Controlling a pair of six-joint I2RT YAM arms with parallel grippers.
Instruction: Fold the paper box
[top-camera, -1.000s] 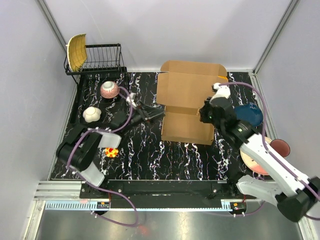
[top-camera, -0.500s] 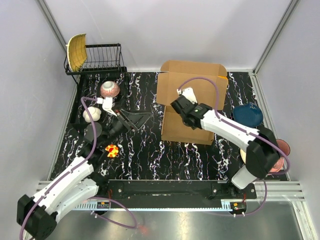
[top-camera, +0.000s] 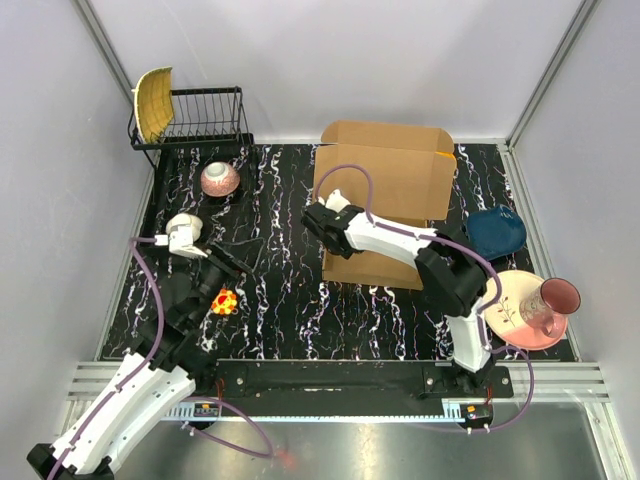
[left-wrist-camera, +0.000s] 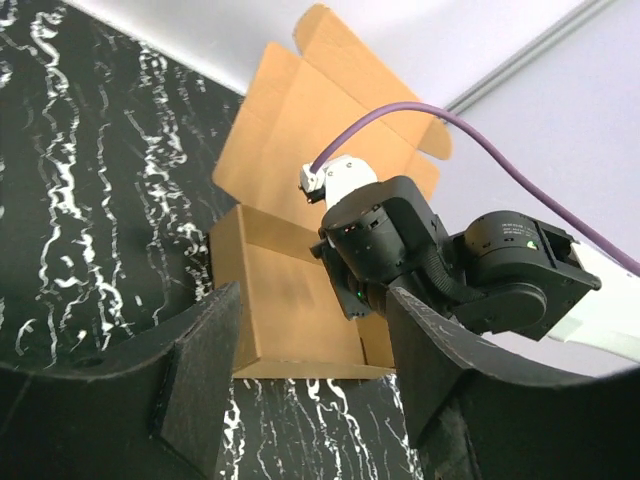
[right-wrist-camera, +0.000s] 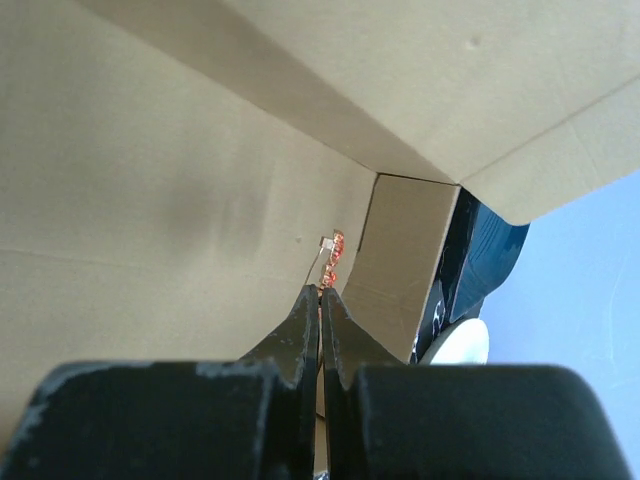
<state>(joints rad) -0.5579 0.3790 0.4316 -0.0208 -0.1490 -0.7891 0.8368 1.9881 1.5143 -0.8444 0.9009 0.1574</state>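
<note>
The paper box sat on the black, white-veined desk in the upper middle of the top view, its low tray nearest the arms and its wide lid flap standing up at the back toward the wall. The right arm stretched from the lower right of that frame across the front of the tray to the box's left edge. In the right wrist view the right jaws were clenched tip to tip, pointing into the cardboard interior near a folded corner; a tiny orange-red item was held in the tips, too small to identify.

The left arm rose from the lower left of the top view, well apart from the box. In the left wrist view the left jaws stood released, with only the distant box and the right arm's wrist framed between them.

A wire dish rack holding a yellow dish occupied the upper left. A pink bowl, a white bowl and a small red-and-yellow item lay along the left side. At the right were a dark blue dish and a pink plate carrying a dark red cup.
</note>
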